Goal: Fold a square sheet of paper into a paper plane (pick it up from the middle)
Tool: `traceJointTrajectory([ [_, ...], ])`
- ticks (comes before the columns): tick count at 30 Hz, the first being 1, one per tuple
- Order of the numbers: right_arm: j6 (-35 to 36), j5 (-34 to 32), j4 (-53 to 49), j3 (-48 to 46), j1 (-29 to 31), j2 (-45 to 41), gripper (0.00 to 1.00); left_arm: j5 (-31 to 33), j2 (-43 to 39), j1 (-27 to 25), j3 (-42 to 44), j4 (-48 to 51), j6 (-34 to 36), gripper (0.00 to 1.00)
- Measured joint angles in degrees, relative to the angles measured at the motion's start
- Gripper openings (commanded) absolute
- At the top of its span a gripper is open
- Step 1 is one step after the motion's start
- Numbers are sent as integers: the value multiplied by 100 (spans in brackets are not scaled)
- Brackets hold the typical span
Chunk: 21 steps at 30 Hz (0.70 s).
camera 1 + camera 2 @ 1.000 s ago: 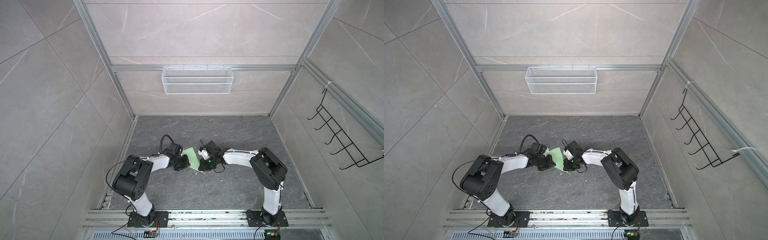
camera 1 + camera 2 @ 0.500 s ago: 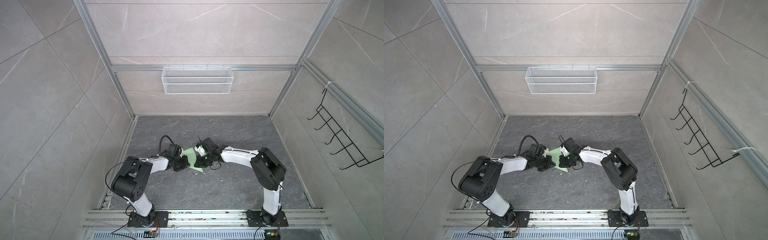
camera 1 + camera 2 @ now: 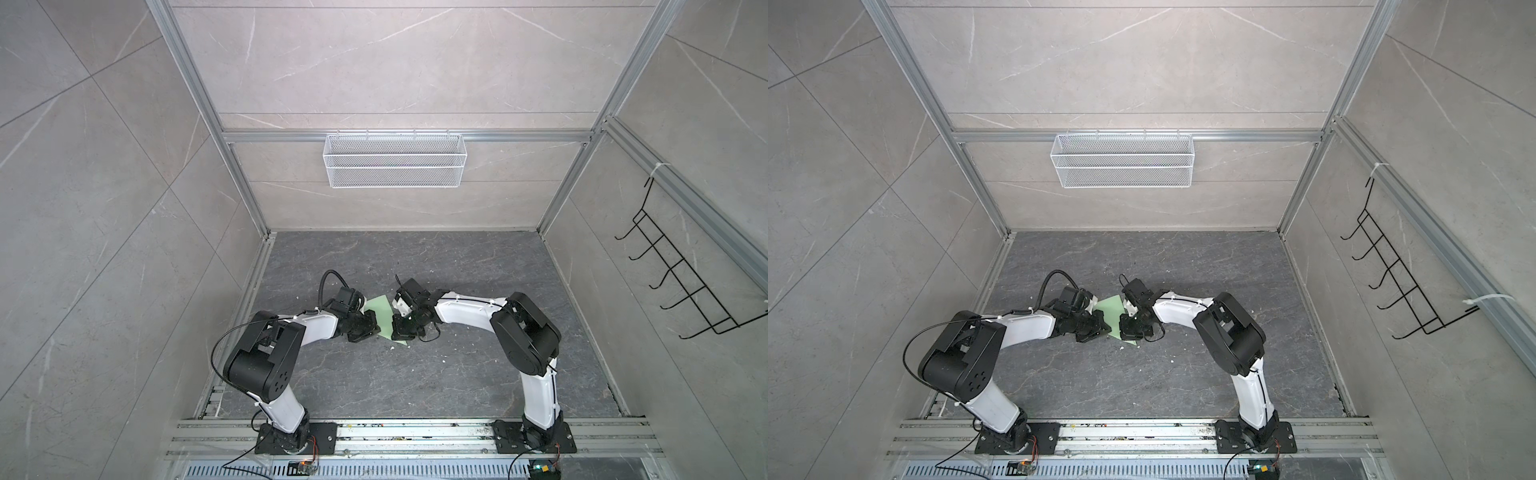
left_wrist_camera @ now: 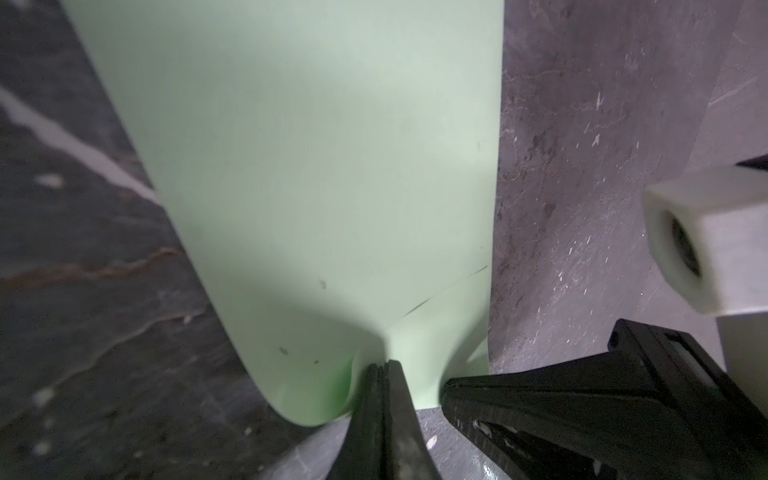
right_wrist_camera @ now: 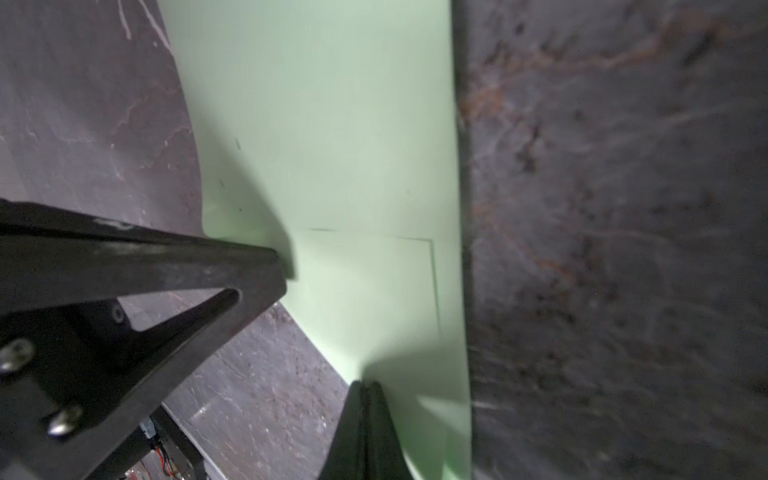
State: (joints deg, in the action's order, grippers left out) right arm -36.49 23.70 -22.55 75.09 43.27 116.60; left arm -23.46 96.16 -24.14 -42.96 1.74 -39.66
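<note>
Lying near the middle of the dark grey surface (image 3: pixel 415 374), the square sheet of paper (image 3: pixel 383 313) (image 3: pixel 1112 312) is showing in both top views as a pale green patch between the two arms, which are covering much of it. Seen from the left wrist camera, the sheet (image 4: pixel 332 166) is puckering upward at one edge, and a faint crease line is running across the corner beside it. The left end effector (image 4: pixel 383 366) is clenching on that pucker, its jaws pressed together with a ridge of paper caught between them. Seen from the right wrist camera, the sheet (image 5: pixel 332 145) is lying flat, with the thin outline of another layer showing on it. The right end effector (image 5: pixel 365 386) is likewise clenched, its tips resting on the paper close to one straight edge; whether any paper is caught between them cannot be told. Farther out, a white wire basket (image 3: pixel 395 166) is hanging on the back wall, and a black hook rack (image 3: pixel 681 286) is hanging on the right wall.
</note>
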Motion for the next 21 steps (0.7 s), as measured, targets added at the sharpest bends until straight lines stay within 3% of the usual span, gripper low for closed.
traceJointTrajectory([
  [21, 83, -98, -551, -713, -348, -623, 9, 2, 46, 0, -96, 153, 0, 0],
])
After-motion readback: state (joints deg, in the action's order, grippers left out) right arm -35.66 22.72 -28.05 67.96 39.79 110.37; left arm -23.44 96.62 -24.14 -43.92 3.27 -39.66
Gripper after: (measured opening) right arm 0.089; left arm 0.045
